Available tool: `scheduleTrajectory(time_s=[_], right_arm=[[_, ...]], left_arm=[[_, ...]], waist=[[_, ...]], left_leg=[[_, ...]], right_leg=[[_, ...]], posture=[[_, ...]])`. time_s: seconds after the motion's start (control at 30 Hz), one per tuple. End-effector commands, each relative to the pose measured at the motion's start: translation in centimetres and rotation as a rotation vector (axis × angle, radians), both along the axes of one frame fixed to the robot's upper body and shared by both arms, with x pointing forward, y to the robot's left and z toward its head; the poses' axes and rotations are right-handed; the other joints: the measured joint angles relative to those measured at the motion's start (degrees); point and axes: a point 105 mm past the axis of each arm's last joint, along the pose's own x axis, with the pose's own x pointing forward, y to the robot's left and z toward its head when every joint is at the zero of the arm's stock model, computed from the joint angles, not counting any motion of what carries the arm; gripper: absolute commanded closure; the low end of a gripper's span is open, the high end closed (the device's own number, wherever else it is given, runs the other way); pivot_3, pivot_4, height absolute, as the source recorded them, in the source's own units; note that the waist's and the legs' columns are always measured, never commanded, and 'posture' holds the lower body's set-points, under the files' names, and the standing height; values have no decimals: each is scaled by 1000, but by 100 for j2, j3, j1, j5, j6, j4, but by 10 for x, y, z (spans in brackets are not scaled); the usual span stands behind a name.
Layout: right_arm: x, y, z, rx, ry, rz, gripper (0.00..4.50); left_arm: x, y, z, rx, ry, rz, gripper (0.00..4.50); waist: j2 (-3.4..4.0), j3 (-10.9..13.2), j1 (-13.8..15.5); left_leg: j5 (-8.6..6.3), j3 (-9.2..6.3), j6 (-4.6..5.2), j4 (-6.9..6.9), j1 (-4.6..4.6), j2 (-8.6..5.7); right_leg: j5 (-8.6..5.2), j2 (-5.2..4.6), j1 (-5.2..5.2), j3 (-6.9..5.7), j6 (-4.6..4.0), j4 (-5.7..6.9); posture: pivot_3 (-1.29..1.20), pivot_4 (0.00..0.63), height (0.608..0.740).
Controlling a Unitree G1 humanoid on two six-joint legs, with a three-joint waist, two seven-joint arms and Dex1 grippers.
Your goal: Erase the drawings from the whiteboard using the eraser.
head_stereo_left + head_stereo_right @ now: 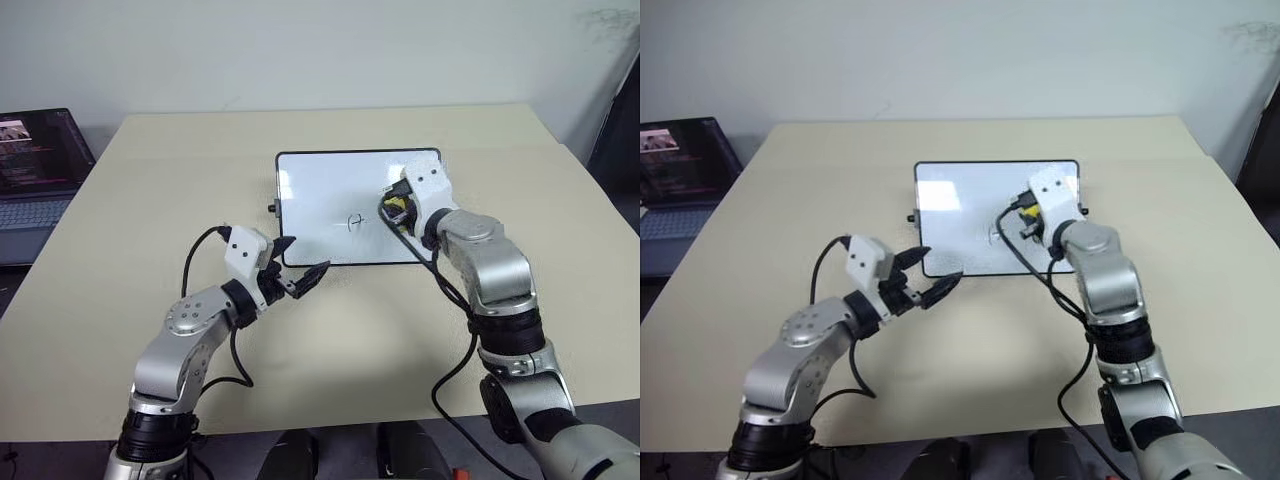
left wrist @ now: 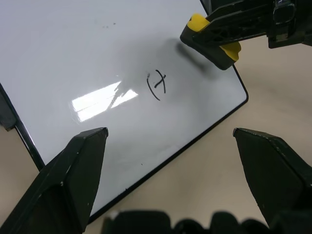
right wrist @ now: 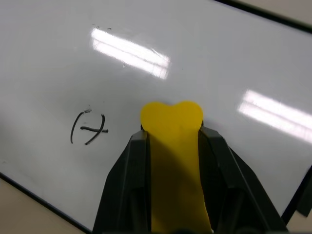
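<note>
R gripper (image 3: 171,141): fingers clamped on the eraser (image 3: 173,146) from both sides, yellow block sticks out past the tips; gripper sits over the whiteboard's right half, angled down twd the surface
Eraser: yellow w/ black underside, pinched in R gripper; in left wrist view it hangs over the board near its edge, casting a soft shadow on the white; contact w/ board can't be told
Whiteboard (image 1: 330,200): flat on the table, black frame, glossy w/ light glare patches; lies ahead of L gripper, its near edge just beyond L gripper's tips
Drawings (image 3: 87,127): one small black mark left, a curved stroke w/ a cross-like squiggle beside it; sits just beside the eraser, on its left-arm side, apart from it, not covered
L gripper (image 1: 298,270): fingers spread wide, nothing between them; hovers just off the board's near left corner, pointing level twd the board; the mark shows between its 2 fingers in left wrist view
L fingers (image 2: 68,175): black, wedge-shaped, well apart from each other, not touching the board
Table (image 1: 150,200): beige top, bears the board; bare around both arms
Laptop (image 1: 35,160): open, screen lit, at the table's far left edge, well apart from L gripper
Cables: black, run along both forearms
</note>
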Motion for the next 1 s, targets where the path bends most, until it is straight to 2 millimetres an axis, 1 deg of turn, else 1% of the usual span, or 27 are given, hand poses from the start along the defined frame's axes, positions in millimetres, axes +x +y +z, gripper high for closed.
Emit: scheduleTrajectory(time_s=[0.03,0.13,0.2,0.37,0.57,0.67,0.77,0.87,0.93,1.0], right_arm=[[-8,-8,0,90,57,-15,3519],[-12,-15,-10,178,135,-66,3519],[-15,-19,-14,195,153,-86,3519],[-18,-19,-19,176,159,-89,3519],[-18,-17,-19,134,136,-75,3519],[-15,-16,-13,89,85,-62,3519],[-8,-11,4,-7,-61,-31,3519],[0,-2,24,-94,-218,4,3519],[4,5,31,-126,-276,35,3519],[8,11,33,-154,-315,55,3519]], left_arm=[[-7,-6,13,-4,-48,-38,0],[-9,-6,11,-4,-41,-40,0],[-9,-6,10,-2,-37,-39,0],[-9,-5,10,2,-35,-38,0],[-8,-5,10,7,-34,-39,0],[-8,-4,9,9,-33,-36,0],[-6,-3,8,12,-30,-31,0],[-5,-2,9,18,-40,-22,0],[-3,-3,11,12,-48,-15,0],[-3,-3,13,8,-55,-11,0]], waist=[[0,0,3],[0,0,0],[1,0,-1],[1,0,-1],[1,0,-2],[0,0,-1],[0,0,-2],[0,1,-12],[-1,1,-15],[-1,1,-9]], left_leg=[[-3,0,5,1,0,0],[-7,1,12,0,0,-1],[-7,1,12,0,0,2],[-7,1,12,0,0,-1],[-7,1,12,0,0,0],[-7,1,12,0,0,-1],[-7,2,12,0,0,-2],[-6,4,12,1,1,-1],[-6,4,11,0,1,0],[-6,3,10,0,2,1]], right_leg=[[0,0,1,0,0,0],[0,-1,0,0,0,0],[0,-1,0,1,0,1],[0,-1,0,1,0,1],[0,0,0,0,0,1],[0,-1,0,0,0,0],[-1,0,1,0,1,-1],[-1,0,1,1,1,0],[-1,0,1,1,1,0],[-1,1,1,0,1,0]], posture=[[0,150,740],[0,150,740],[0,150,740],[0,150,740],[0,150,740],[0,150,740],[0,150,740],[0,150,740],[0,150,740],[0,150,740]])
